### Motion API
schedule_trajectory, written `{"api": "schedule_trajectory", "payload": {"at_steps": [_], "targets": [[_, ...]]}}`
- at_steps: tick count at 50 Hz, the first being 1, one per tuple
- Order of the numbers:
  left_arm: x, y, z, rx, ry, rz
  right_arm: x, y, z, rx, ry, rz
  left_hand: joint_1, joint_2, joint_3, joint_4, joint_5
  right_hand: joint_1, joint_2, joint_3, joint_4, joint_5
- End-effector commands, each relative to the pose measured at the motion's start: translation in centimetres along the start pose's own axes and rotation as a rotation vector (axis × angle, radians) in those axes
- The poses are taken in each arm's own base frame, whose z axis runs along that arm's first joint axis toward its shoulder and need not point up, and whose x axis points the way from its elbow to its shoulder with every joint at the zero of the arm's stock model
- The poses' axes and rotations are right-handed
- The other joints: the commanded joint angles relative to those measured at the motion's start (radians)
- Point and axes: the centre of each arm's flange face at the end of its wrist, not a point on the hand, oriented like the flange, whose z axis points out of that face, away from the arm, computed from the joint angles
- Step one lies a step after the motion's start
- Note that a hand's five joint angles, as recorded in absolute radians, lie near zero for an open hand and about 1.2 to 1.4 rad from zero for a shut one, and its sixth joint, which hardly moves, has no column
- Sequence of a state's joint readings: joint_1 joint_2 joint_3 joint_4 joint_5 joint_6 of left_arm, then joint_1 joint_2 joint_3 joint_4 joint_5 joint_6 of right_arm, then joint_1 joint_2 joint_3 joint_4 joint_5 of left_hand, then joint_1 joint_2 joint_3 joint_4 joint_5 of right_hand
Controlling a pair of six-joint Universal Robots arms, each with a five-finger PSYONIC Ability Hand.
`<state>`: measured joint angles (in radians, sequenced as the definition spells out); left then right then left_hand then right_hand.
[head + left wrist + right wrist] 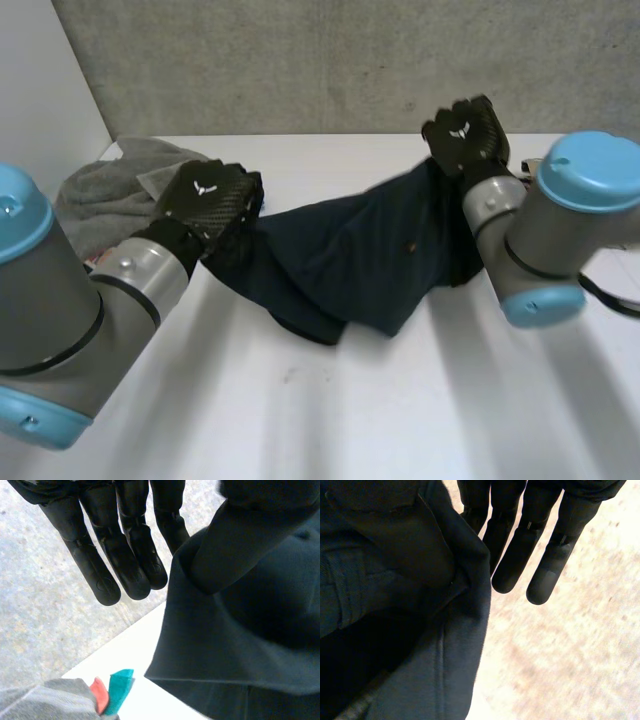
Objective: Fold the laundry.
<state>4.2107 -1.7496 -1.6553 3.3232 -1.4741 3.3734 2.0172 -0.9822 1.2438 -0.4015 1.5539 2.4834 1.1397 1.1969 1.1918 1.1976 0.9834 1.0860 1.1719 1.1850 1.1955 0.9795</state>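
Dark garment [350, 260] hangs stretched between both hands above the white counter [400, 400], sagging in the middle; can't tell if its lowest fold touches the counter. Left hand [210, 198] has one end and right hand [468, 135] has the other end, which is raised higher. In the left wrist view the fingers [127, 555] are straight and close together. The garment [240, 640] sits on the thumb side, its edge covers the tip of the nearest finger, and the thumb presses onto the cloth there, so it's a pinch, not a full fist. The right wrist view is similar: fingers [520, 555] straight and slightly spread, garment [420, 630] bunched at the thumb side, thumb clamped over a fold against the nearest finger. The head view shows a grey cloth [105, 190] heaped just behind the left hand. The left wrist view catches the same pile in its lower-left corner, plus two things beside it on the counter: a small orange piece [100, 695] and a teal piece [120, 685], both too small to identify. Beyond the right hand's fingertips is a speckled surface.
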Motion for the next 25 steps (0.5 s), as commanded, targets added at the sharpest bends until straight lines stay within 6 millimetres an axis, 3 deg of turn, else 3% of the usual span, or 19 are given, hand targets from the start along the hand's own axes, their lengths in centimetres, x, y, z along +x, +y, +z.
{"api": "schedule_trajectory", "payload": {"at_steps": [1, 2, 3, 5, 9, 13, 16, 17, 23, 25], "targets": [[1.5, 2.2, -0.6, -0.071, 0.043, -0.010, -4.4, 3.7, 3.0, 0.104, -0.096, -0.009, 0.257, 0.199, 0.204, 0.199, 0.238, 0.189, 0.103, 0.090, 0.080, 0.121], [1.8, 2.5, -0.6, -0.079, 0.051, -0.010, -5.2, 4.3, 2.9, 0.107, -0.125, -0.010, 0.257, 0.199, 0.204, 0.199, 0.238, -0.187, -0.273, -0.286, -0.296, -0.255], [2.4, 3.2, -0.5, -0.102, 0.069, -0.009, -6.0, 4.8, 2.7, 0.102, -0.152, -0.015, 0.257, 0.199, 0.204, 0.199, 0.238, -0.882, -0.968, -0.981, -0.992, -0.950], [3.0, 3.7, -0.5, -0.117, 0.085, -0.008, -6.2, 5.0, 2.4, 0.091, -0.160, -0.016, 0.257, 0.199, 0.204, 0.199, 0.238, -0.911, -0.997, -1.011, -1.021, -0.979], [3.6, 3.9, -0.5, -0.120, 0.101, -0.006, -3.8, 3.5, 1.5, 0.043, -0.099, -0.013, 0.257, 0.199, 0.204, 0.199, 0.238, -0.911, -0.997, -1.011, -1.021, -0.979], [3.3, 3.6, -0.3, -0.109, 0.094, -0.006, 1.4, 0.5, -2.0, -0.099, 0.013, 0.018, 0.257, 0.199, 0.204, 0.199, 0.238, -0.911, -0.997, -1.011, -1.021, -0.979], [3.2, 3.1, 0.0, -0.091, 0.090, -0.002, 3.3, -0.8, -4.5, -0.164, 0.029, 0.089, 0.257, 0.199, 0.204, 0.199, 0.238, -0.911, -0.997, -1.011, -1.021, -0.979], [3.2, 3.0, 0.0, -0.088, 0.089, -0.002, 3.8, -1.1, -6.2, -0.215, 0.009, 0.144, 0.257, 0.199, 0.204, 0.199, 0.238, -0.911, -0.997, -1.011, -1.021, -0.979], [3.0, 2.5, 0.4, -0.070, 0.084, -0.002, 4.2, 1.1, -11.7, -0.473, -0.098, 0.343, 0.257, 0.199, 0.204, 0.199, 0.238, -0.822, -0.908, -0.921, -0.932, -0.890], [2.9, 2.3, 0.6, -0.065, 0.081, -0.004, 3.0, 2.5, -13.8, -0.567, -0.169, 0.421, 0.257, 0.199, 0.204, 0.199, 0.238, -0.714, -0.800, -0.813, -0.824, -0.782]]}}
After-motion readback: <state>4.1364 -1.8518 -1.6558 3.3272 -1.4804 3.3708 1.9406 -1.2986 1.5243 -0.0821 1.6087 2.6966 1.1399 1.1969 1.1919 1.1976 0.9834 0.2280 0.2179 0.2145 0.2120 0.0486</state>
